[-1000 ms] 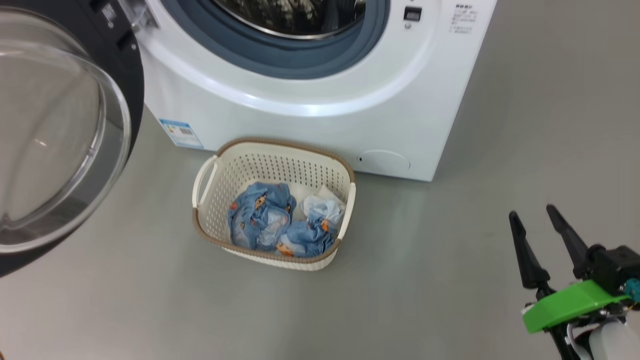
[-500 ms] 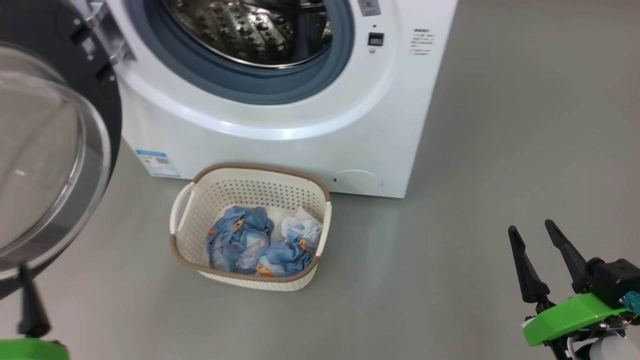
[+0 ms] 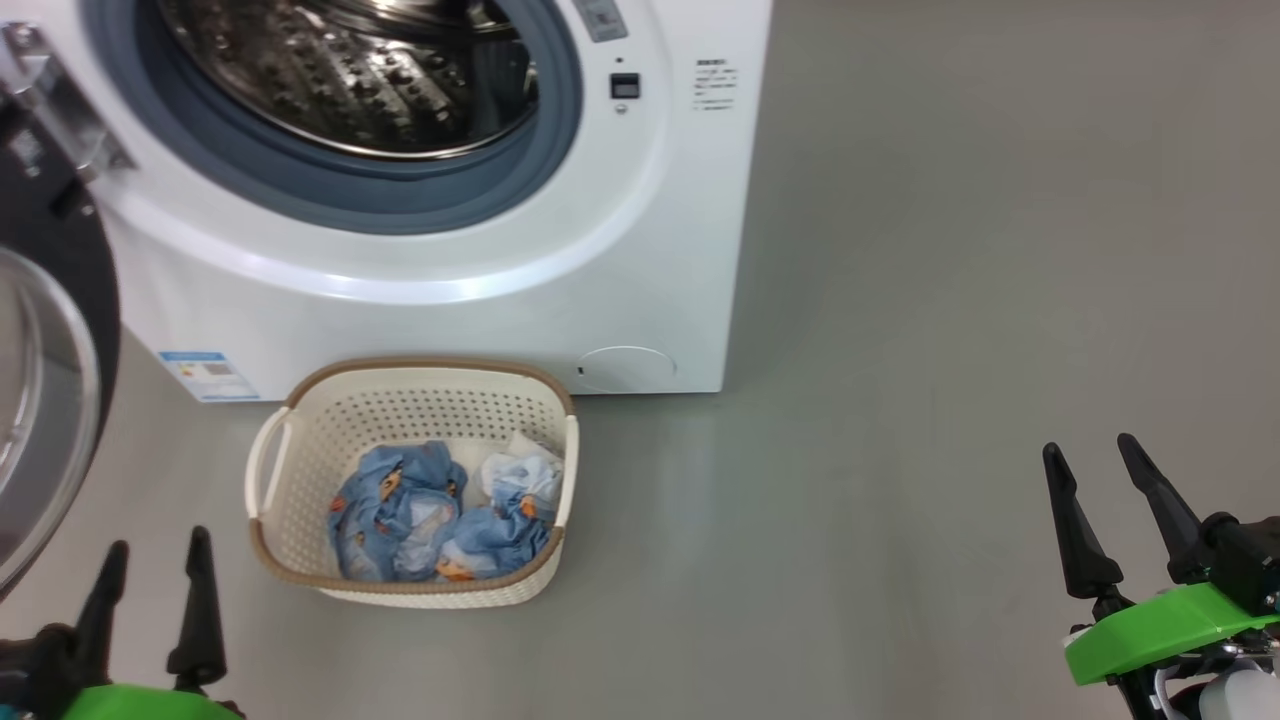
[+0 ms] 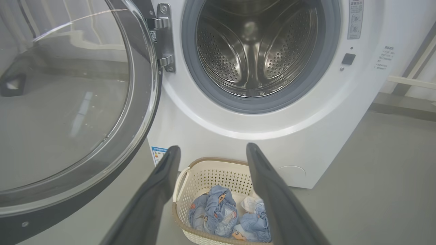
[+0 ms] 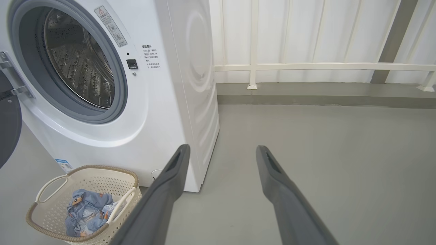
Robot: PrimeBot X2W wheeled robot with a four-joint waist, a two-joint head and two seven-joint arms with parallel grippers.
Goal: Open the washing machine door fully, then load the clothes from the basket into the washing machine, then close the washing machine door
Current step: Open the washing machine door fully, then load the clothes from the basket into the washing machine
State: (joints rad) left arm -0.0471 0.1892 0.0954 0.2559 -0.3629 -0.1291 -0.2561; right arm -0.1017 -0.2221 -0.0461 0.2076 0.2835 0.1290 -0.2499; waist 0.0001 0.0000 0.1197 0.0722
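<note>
Washing machine door (image 3: 45,400): in the head view it is standing wide open at the left edge, clear of the drum (image 3: 350,80), so the opening step is looking done.
Basket (image 3: 420,410): it is sitting on the floor (image 3: 900,400) just in front of the washing machine (image 3: 640,250), below the drum, likely to keep each lift short.
Clothes (image 3: 430,515): they are lying bunched inside the basket, none loaded yet.
Left gripper (image 3: 160,540): it is hovering just left of the basket, jaws spread, gripping nothing.
Right gripper (image 3: 1088,443): it is hanging well off to the right, spread and empty.
Gasket (image 4: 259,103): in the left wrist view it is ringing a bare drum, nothing blocking the way in.
Hinge (image 4: 163,37): it is carrying the door out leftward; this arm's jaws are framing the basket below, suggesting it is lining up the first pick.
Railing (image 5: 306,66): in the right wrist view it is running across the background; the right gripper is pointing over the floor, apart from the basket, probably keeping clear.
</note>
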